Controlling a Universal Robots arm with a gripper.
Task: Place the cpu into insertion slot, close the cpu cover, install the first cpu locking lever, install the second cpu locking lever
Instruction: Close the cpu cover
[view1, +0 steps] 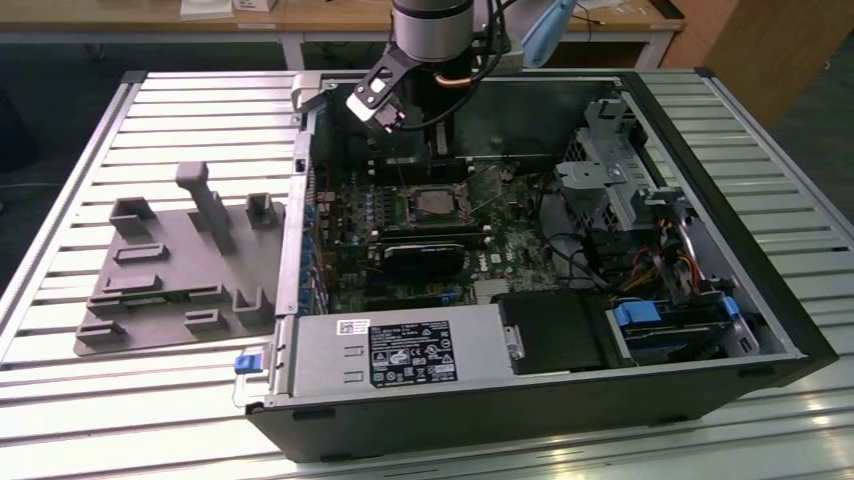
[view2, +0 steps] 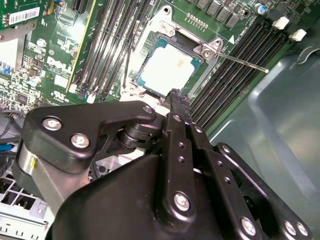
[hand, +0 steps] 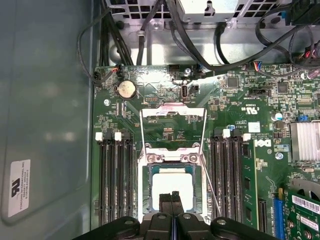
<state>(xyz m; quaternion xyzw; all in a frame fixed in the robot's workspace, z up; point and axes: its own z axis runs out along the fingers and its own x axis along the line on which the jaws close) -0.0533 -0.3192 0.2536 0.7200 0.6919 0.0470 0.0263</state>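
Just over the motherboard's processor socket, your gripper (view2: 175, 95) hangs with its two black fingers pressed flat against each other and nothing caught between them. That makes one blunt tip, by the look of it better suited to nudging metal than to carrying a chip. In the first wrist view the tip sits over the edge of the cpu (hand: 172, 182) nearest the camera; whether it touches the metal cannot be told.

The cpu lies flat and square in the insertion slot (hand: 148, 192), silvery top up, its green border exposed on the sides that show, so the placing step reads as done. Beyond it, what looks to be the cpu cover (hand: 172, 111) stands raised on its hinge with bare board visible through its window, which would explain why the chip's edges are uncovered. One thin wire locking lever (view2: 242, 62) juts free across the memory slots (view2: 230, 80) instead of lying hooked against the socket. Judged from that, neither the closing nor the locking is done.

In the exterior view your arm (view1: 430, 30) reaches straight down into the open computer case (view1: 747, 310), which lies on its side on a slatted table (view1: 200, 110) beside a grey fixture tray (view1: 160, 290).
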